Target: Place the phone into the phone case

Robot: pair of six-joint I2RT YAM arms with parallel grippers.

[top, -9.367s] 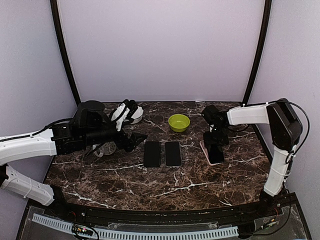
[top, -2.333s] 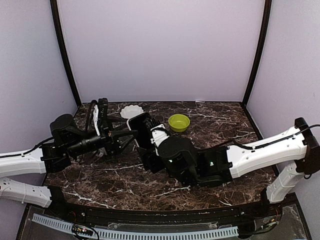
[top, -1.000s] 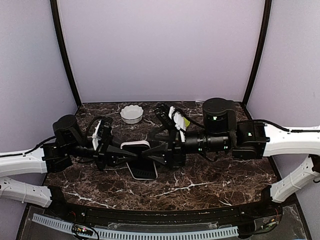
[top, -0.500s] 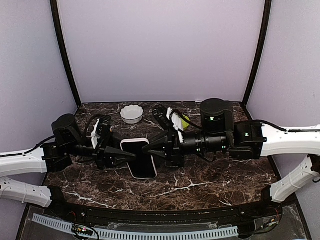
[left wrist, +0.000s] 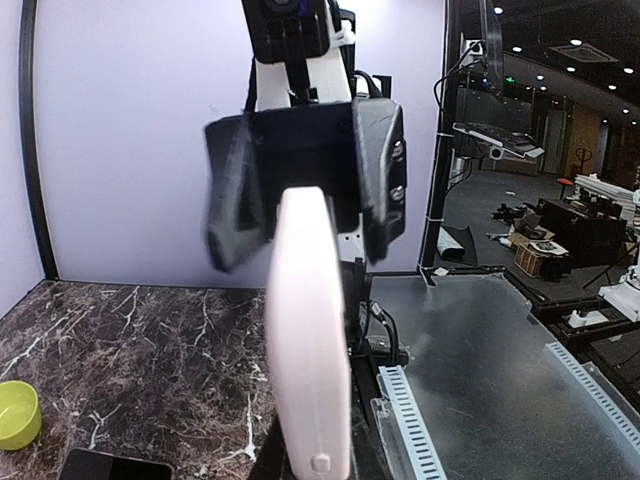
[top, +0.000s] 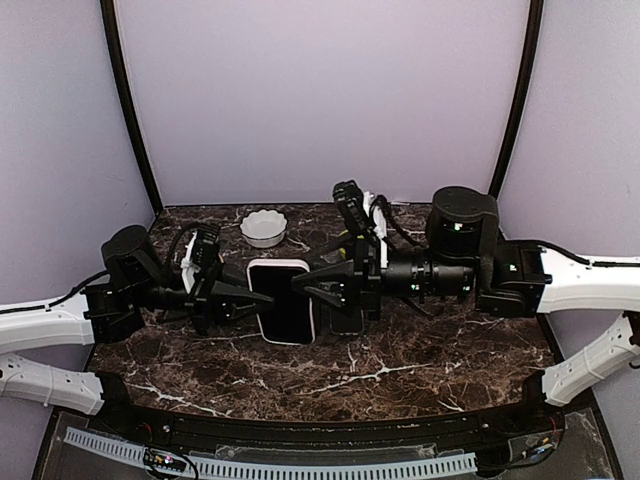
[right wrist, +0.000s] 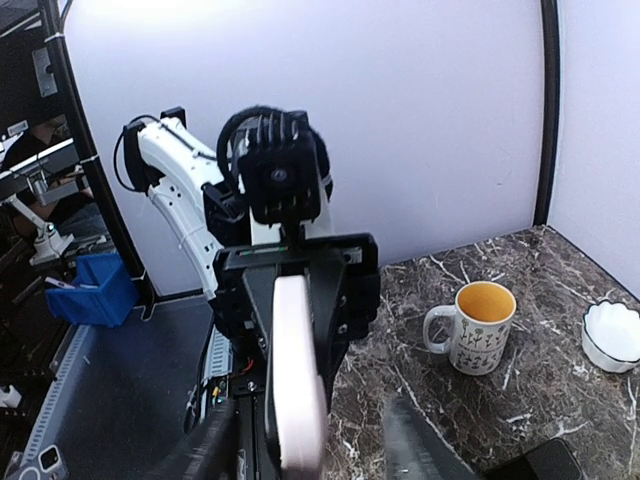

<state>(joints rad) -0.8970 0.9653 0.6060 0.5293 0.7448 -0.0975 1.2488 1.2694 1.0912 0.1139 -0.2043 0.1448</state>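
The phone case (top: 281,264), pale pink with a white rim, is held up over the table with the black phone (top: 283,305) showing inside its rim. My left gripper (top: 252,297) is shut on its left edge. My right gripper (top: 312,285) is at its right edge, open, with one finger on each side. In the left wrist view the phone case (left wrist: 310,350) is edge-on, the right gripper (left wrist: 305,180) straddles it, and my own fingers are hidden. In the right wrist view the phone case (right wrist: 295,390) stands between my blurred fingers (right wrist: 410,445), gripped by the left gripper (right wrist: 295,285).
A white fluted bowl (top: 264,227) sits at the back of the table. A flowered mug (right wrist: 480,325) stands near the left arm. A yellow-green bowl (left wrist: 15,415) and a flat black slab (left wrist: 105,465) lie on the marble, and the slab (top: 345,318) is under the right gripper.
My right gripper has risen and moved left to the middle. The cased phone, now in my left gripper, has moved from the right to above the middle of the table.
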